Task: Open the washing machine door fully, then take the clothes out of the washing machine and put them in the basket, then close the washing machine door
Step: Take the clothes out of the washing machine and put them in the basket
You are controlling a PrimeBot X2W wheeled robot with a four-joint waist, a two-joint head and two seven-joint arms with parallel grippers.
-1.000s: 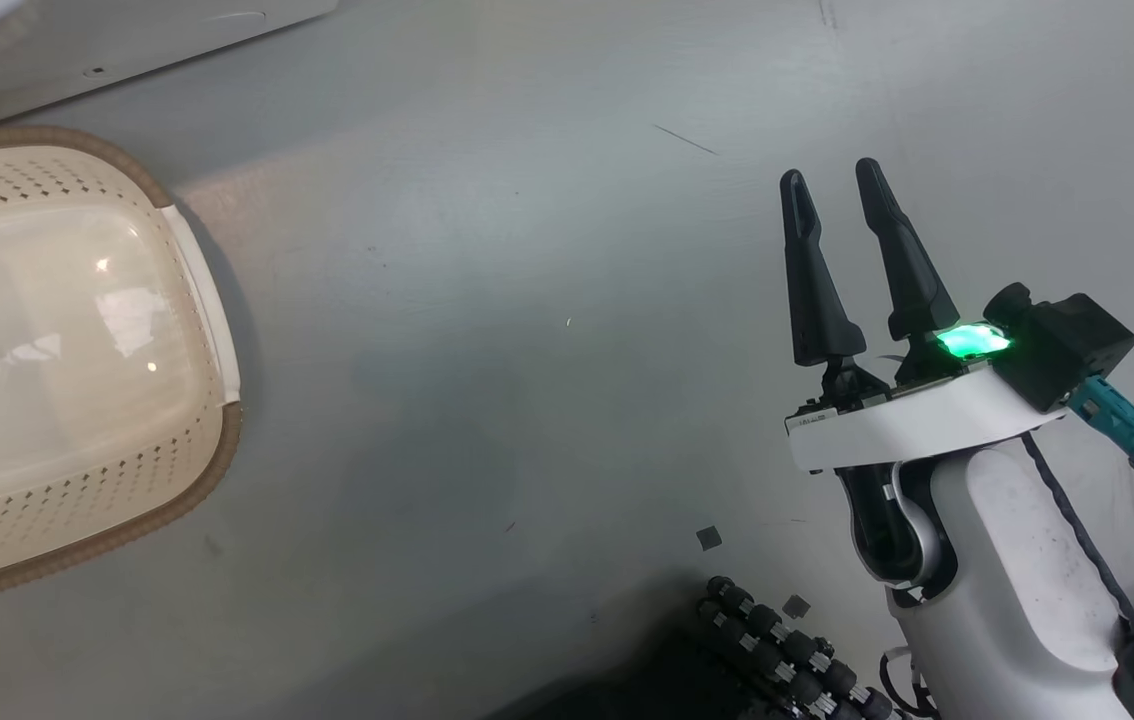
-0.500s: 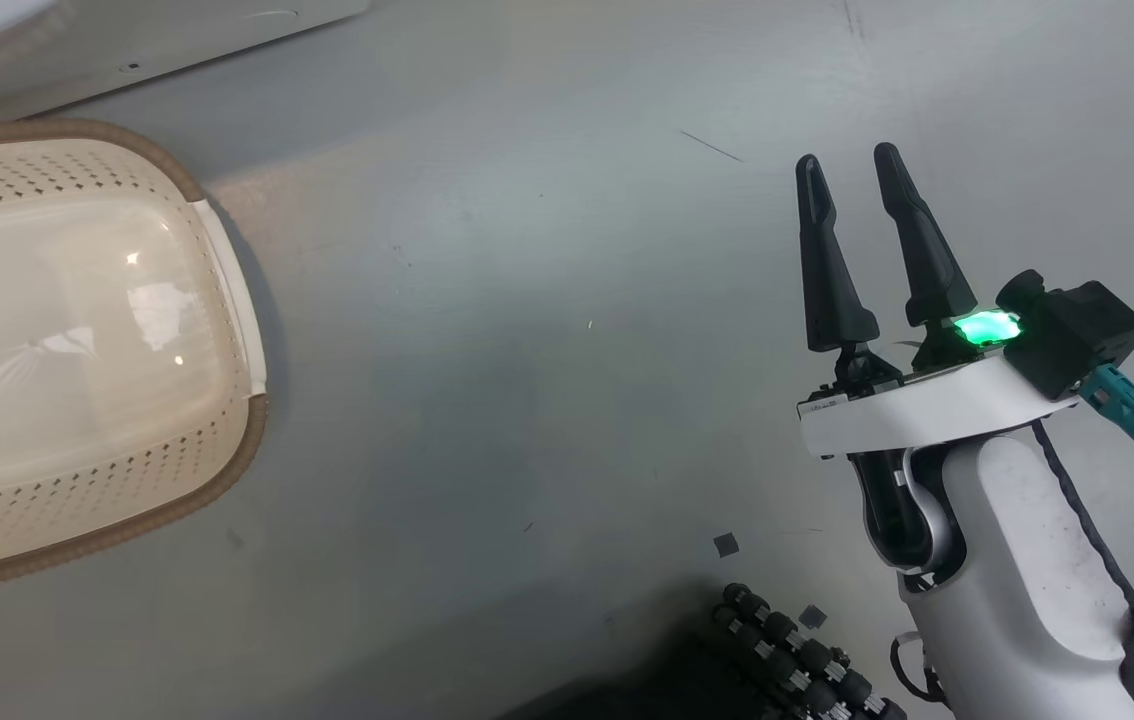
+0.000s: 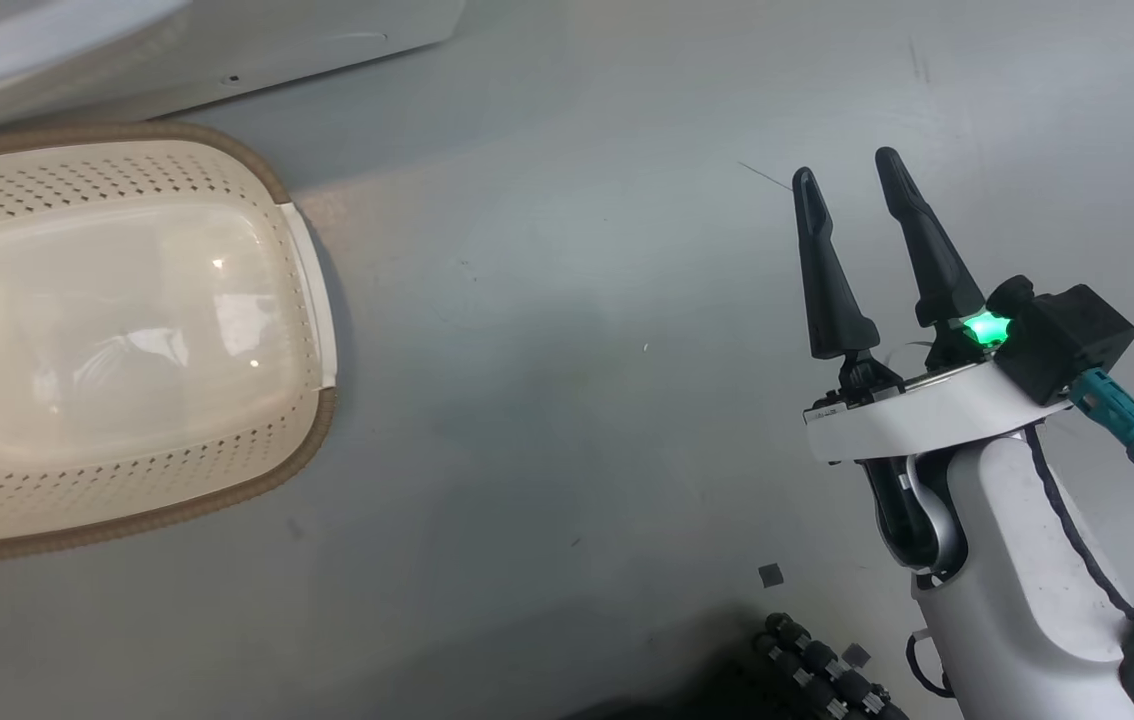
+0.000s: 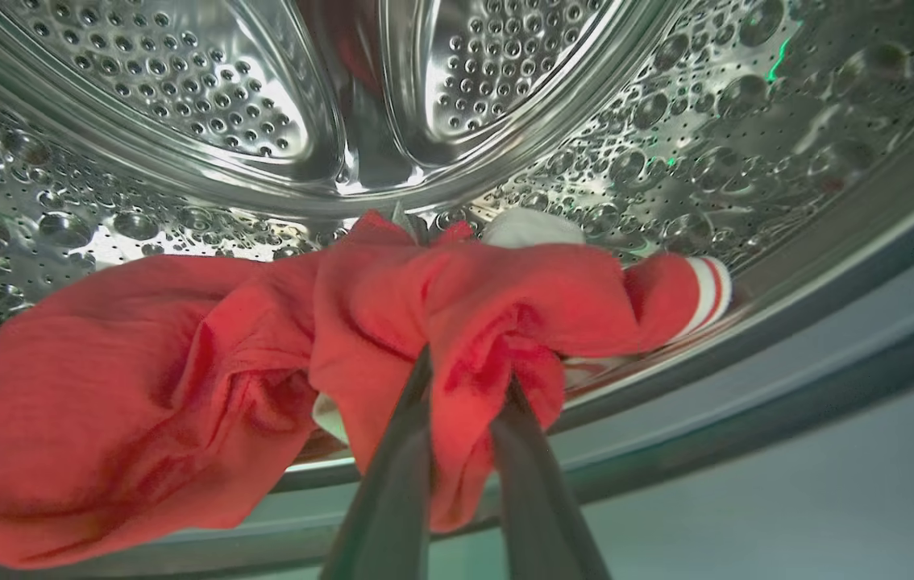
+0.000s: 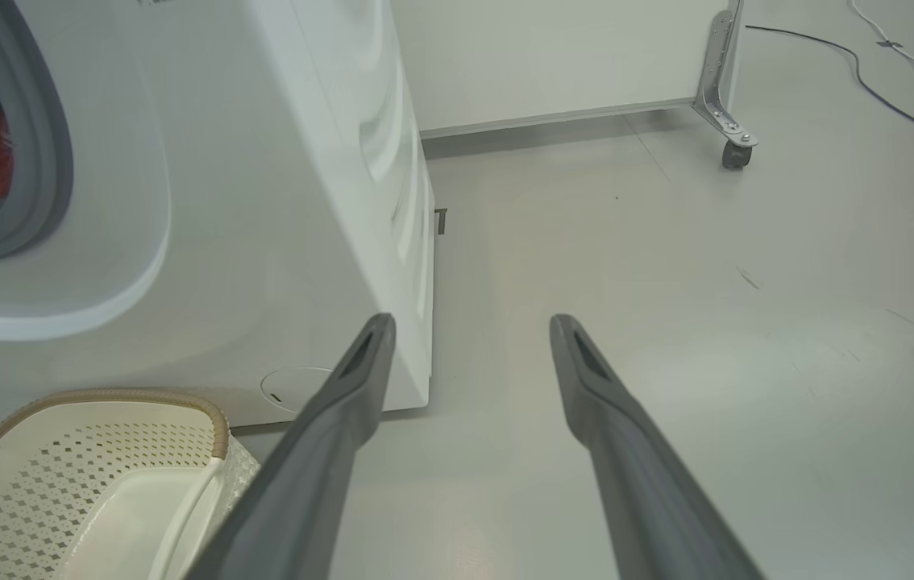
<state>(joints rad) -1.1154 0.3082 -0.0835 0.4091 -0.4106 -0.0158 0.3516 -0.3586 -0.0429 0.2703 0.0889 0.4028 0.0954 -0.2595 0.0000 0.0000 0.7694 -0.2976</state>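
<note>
Inside the steel drum of the washing machine [image 4: 505, 89], red clothes [image 4: 183, 379] with a white-striped cuff lie at the drum's mouth. My left gripper [image 4: 465, 379] is shut on a fold of that red fabric. The white washing machine [image 5: 288, 201] stands at the left of the right wrist view, a bit of red showing through its opening. The cream basket [image 3: 127, 330] with a brown rim sits on the floor, with nothing in it, also seen as basket [image 5: 102, 483]. My right gripper [image 3: 845, 172] hangs open over bare floor, well right of the basket. The door is out of view.
Grey floor spreads between the basket and my right arm. A dark wheel with small black rollers shows at the bottom edge. A white panel on a caster [image 5: 735, 153] stands behind the machine, with cords [image 5: 892, 64] on the floor at far right.
The head camera has shifted, so the basket and machine base sit further right in the picture. My right gripper stays open in much the same pose.
</note>
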